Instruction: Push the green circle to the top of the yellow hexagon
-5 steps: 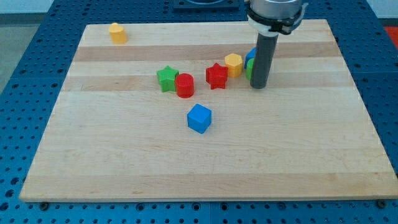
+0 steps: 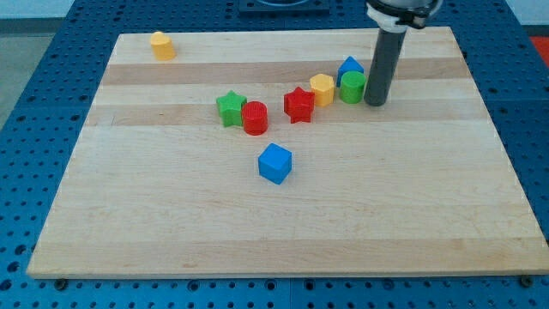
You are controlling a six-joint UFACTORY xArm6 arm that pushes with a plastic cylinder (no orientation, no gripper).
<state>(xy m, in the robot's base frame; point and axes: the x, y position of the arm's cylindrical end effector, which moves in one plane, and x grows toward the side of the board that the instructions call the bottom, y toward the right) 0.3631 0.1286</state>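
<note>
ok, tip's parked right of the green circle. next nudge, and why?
Probably bring my tip round to the view's bottom side of the green circle and nudge it up-left. It sits right of the yellow hexagon, not above, and the blue block crowds its top, so the path looks tight.

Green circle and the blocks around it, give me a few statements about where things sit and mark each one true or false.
1. My tip is just to the view's right of the green circle. True.
2. The yellow hexagon lies to the view's right of the green circle. False: it lies to its left.
3. The blue cube touches the red star. False: it sits apart, lower.
4. The green star is beside the red cylinder. True.
</note>
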